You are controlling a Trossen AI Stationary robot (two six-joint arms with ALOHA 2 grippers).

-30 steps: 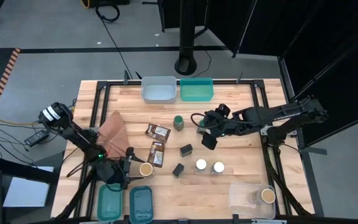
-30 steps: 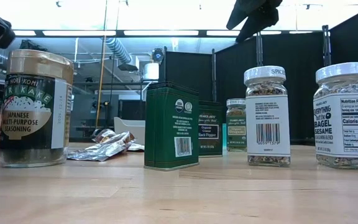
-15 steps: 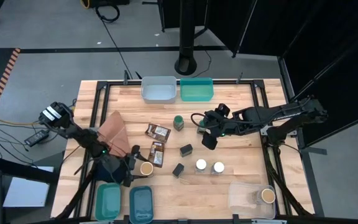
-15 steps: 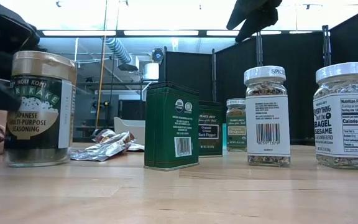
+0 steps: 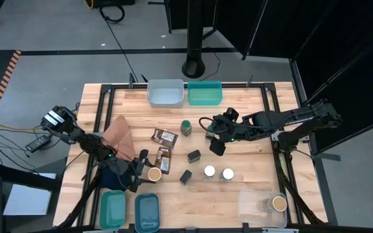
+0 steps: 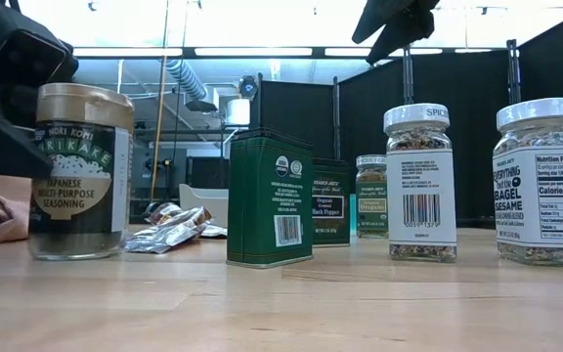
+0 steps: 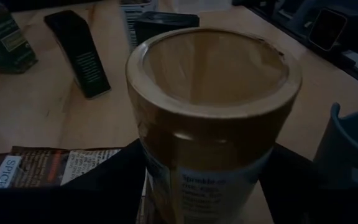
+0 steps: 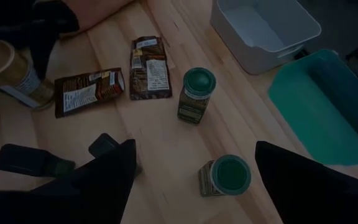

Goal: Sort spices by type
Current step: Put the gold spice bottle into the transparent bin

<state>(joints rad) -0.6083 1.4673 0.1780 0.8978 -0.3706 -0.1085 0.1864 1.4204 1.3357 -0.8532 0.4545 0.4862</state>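
Note:
The tan-topped jar [image 5: 153, 173] [image 6: 81, 171] stands near the table's near left, and my left gripper [image 5: 139, 175] is shut on it. My right gripper [image 5: 216, 144] [image 8: 191, 186] hangs open above the table's middle, over a green-lidded jar [image 8: 225, 177]. A second green-lidded jar [image 5: 186, 127] [image 8: 197, 93] stands farther left. Two flat brown packets [image 5: 164, 136] [image 5: 163, 160] lie between the arms. Two small dark boxes [image 5: 193, 156] [image 5: 185, 177] and two white-lidded jars [image 5: 209, 171] [image 5: 228, 174] stand near the middle. My left gripper has the tan-topped jar by its body below the lid [image 7: 166, 180], one finger [image 7: 104, 174] on each side. The fingers come level from the table's left. The jar stands upright with its base [image 6: 76, 252] at the tabletop.
A grey bin [image 5: 165, 92] and a teal bin [image 5: 204, 92] sit at the far edge, two teal bins [image 5: 114, 210] [image 5: 147, 210] at the near left. A clear bin [image 5: 254, 206] at the near right holds another tan-topped jar [image 5: 278, 203]. A brown cloth [image 5: 118, 137] lies under the left arm.
My left gripper has moved toward the table's right, up to the tan-topped jar, and its fingers now stand on both sides of it. The jar has shifted a little toward the right, staying upright.

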